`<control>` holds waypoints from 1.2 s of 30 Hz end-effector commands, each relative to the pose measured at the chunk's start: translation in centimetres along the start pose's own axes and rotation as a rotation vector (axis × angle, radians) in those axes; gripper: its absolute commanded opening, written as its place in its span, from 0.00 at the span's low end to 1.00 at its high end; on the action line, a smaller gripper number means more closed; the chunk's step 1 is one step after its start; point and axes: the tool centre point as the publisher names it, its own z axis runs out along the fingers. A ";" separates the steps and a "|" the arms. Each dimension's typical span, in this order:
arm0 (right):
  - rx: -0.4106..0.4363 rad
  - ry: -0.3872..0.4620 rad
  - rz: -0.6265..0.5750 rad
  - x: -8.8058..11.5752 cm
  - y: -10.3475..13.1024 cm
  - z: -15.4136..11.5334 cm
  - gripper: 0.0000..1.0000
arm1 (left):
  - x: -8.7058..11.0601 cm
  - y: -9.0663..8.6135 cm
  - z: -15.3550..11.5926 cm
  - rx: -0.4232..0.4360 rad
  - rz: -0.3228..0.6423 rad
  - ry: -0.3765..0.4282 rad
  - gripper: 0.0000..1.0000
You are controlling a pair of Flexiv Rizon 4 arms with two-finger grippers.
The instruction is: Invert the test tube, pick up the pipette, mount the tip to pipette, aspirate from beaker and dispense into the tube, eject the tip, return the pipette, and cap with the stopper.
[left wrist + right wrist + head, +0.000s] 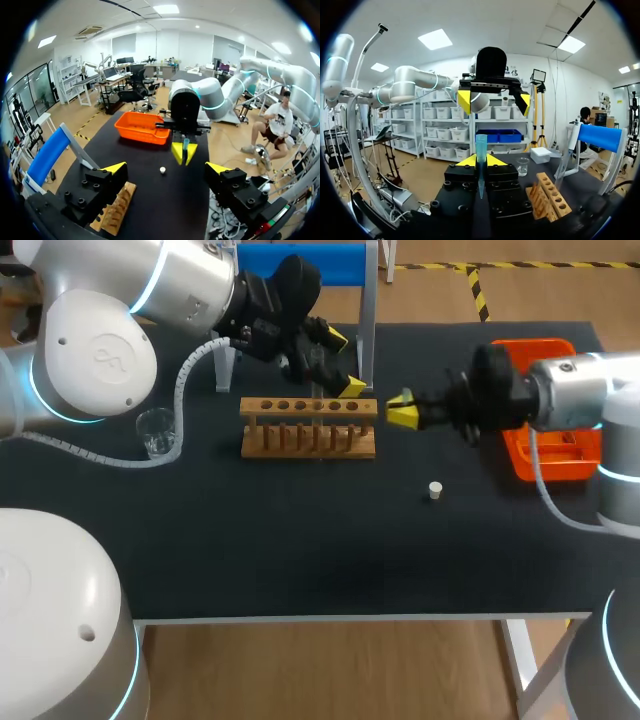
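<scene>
Pipette tip point(481, 150) (blue) is clamped in the right jaws.

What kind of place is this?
Probably a robotics lab staging chemistry bench work: a wooden test tube rack, a glass beaker, and the right gripper pinching a blue pipette tip.

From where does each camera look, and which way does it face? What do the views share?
Head view: above and behind the robot, looking down on the black table; left gripper and right gripper enter from the sides.
Left wrist view: on the left arm, facing the right gripper and orange plastic tray; its own gripper shows open.
Right wrist view: on the right arm, facing the left gripper; its own gripper grips a translucent blue pipette tip.
Shared: all show the wooden test tube rack.
</scene>
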 end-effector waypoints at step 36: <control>-0.017 -0.019 -0.023 3.3 -0.2 -5.8 0.00 | 0.0 -0.1 0.0 -0.004 -0.002 0.001 1.00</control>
